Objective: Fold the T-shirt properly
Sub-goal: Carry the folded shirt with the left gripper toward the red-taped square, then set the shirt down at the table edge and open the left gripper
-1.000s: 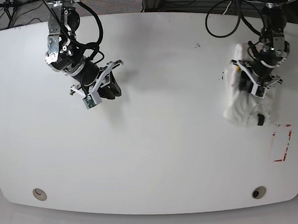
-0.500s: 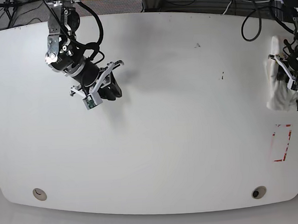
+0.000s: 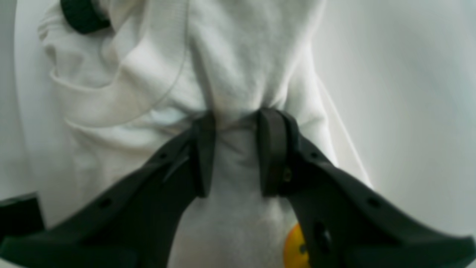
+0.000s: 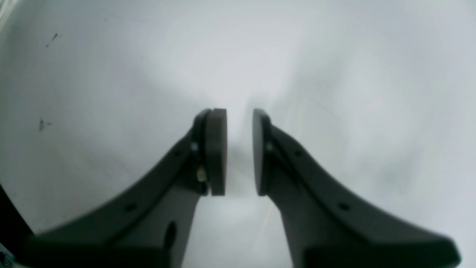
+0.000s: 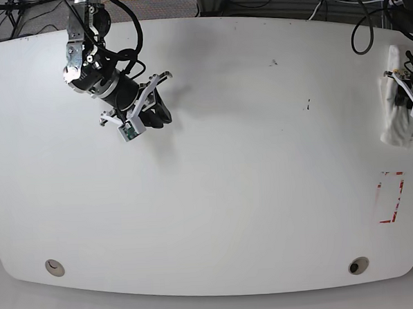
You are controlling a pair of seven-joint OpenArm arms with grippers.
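**Shirt bunched in left jaws, fold not visibly done**

Left jaws (image 3: 234,152) clamp a thick bunch of the white cloth T-shirt with an orange print patch (image 3: 238,56); cloth fills the gap between them and spreads ahead and to both sides. In the base view it sits as a compact wad at the right edge of the white bench (image 5: 264,193). Right jaws (image 4: 240,152) stand narrowly parted, holding nothing, bare bench beyond them. Judging progress: shirt looks crumpled, not flat; spreading and all folds appear left.
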